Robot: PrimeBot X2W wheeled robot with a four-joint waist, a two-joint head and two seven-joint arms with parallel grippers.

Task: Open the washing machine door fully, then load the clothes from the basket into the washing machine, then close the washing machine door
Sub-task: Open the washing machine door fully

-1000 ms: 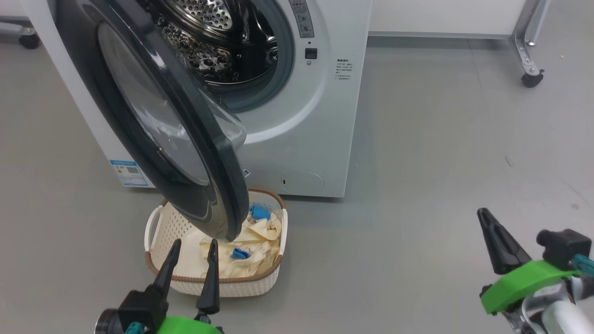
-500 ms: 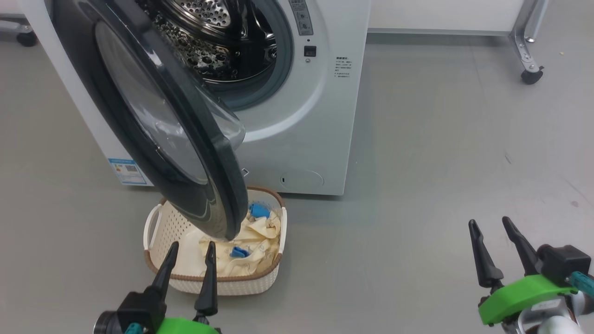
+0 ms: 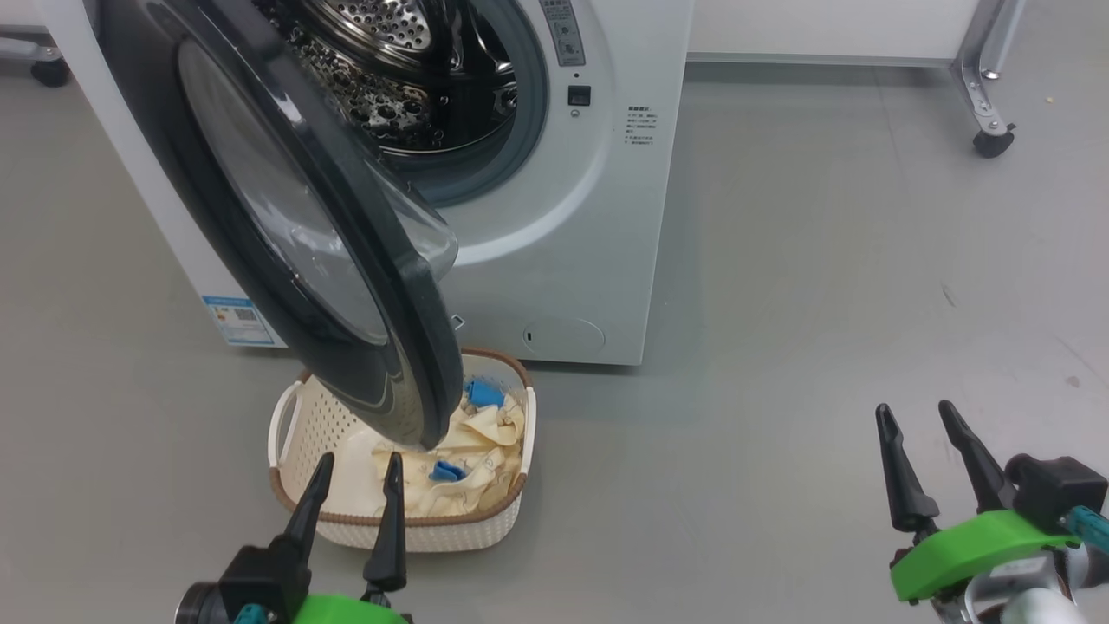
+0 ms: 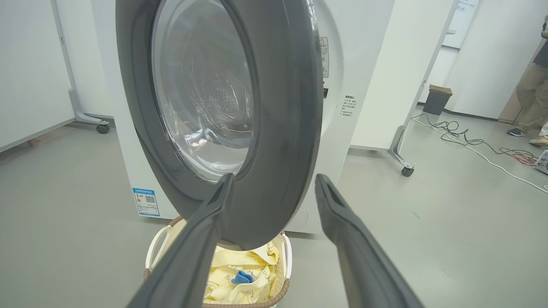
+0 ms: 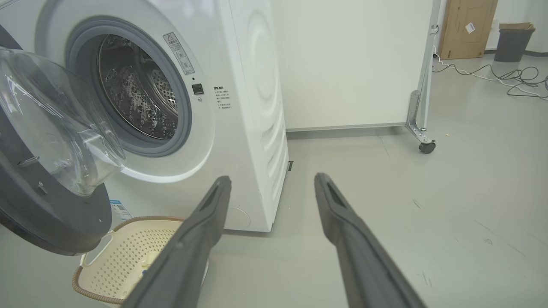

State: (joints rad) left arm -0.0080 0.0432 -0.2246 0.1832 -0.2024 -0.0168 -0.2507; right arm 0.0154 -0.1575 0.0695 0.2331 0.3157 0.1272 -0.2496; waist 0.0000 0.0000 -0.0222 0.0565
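The white washing machine [image 3: 563, 217] stands at the upper left with its steel drum [image 3: 398, 69] exposed. The washing machine door [image 3: 286, 225] is swung out partway, and its lower black rim hangs over the basket [image 3: 416, 529] on the floor. Cream-yellow clothes [image 3: 468, 468] with blue trim lie in the basket, partly hidden by the door. My left gripper [image 3: 361, 459] is open just in front of the basket, with nothing between its fingers. In the left wrist view, the left gripper [image 4: 275, 177] points at the door's rim [image 4: 299, 128]. My right gripper [image 3: 914, 407] is open and empty over bare floor to the right.
A wheeled frame leg [image 3: 988, 95] stands at the back right. The left wrist view shows cables [image 4: 471, 141] on the floor, a dark bin [image 4: 436, 100] and a person [image 4: 531, 85] far to the right. Grey floor spreads to the right of the machine.
My right gripper has gone from shut to open and shifted slightly. The left gripper, door and basket have stayed put; the head view shifted a little.
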